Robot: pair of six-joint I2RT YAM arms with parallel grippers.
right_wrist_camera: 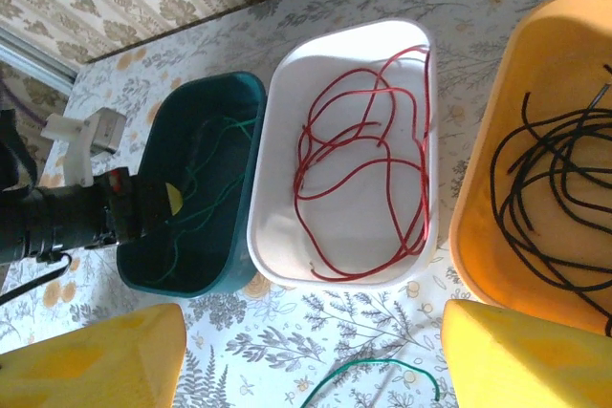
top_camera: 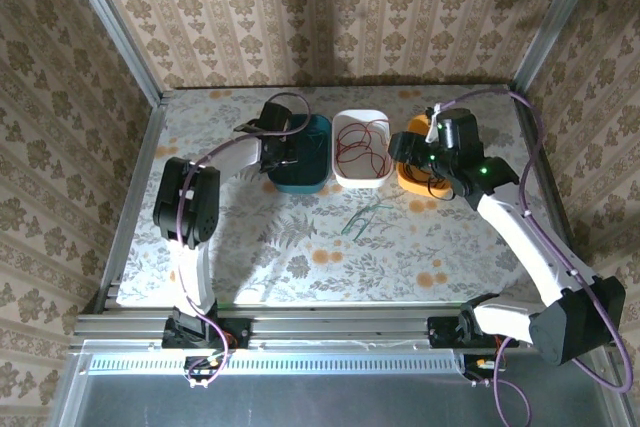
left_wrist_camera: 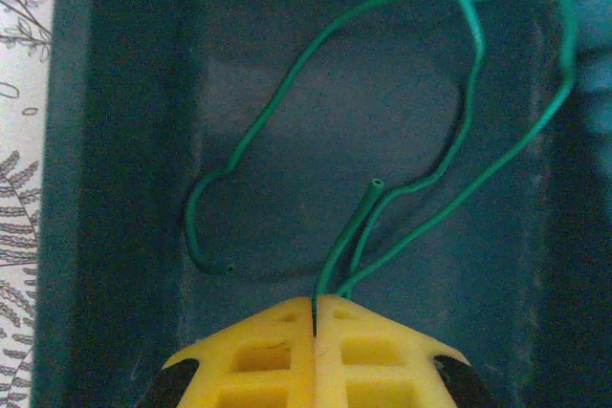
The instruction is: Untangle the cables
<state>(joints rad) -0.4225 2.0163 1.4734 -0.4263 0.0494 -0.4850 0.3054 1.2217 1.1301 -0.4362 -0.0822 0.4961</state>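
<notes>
over teal tray (left_wrist_camera: 86,188), left fingers (left_wrist_camera: 273,355) pinching green cable (left_wrist_camera: 373,190)

My left arm (top_camera: 193,267) and my right arm (top_camera: 520,232) are built alike: white shells on the long links, bulky black housings at the joints. A thick purple cable (top_camera: 541,142) runs along each. A small green light (top_camera: 483,169) shows on the right wrist. My left gripper (left_wrist_camera: 315,317) has yellow plastic fingers (left_wrist_camera: 382,360) with square pockets moulded in and black pieces at the outer corners. My right gripper (right_wrist_camera: 314,332) has smooth fingers of the same yellow.
</notes>
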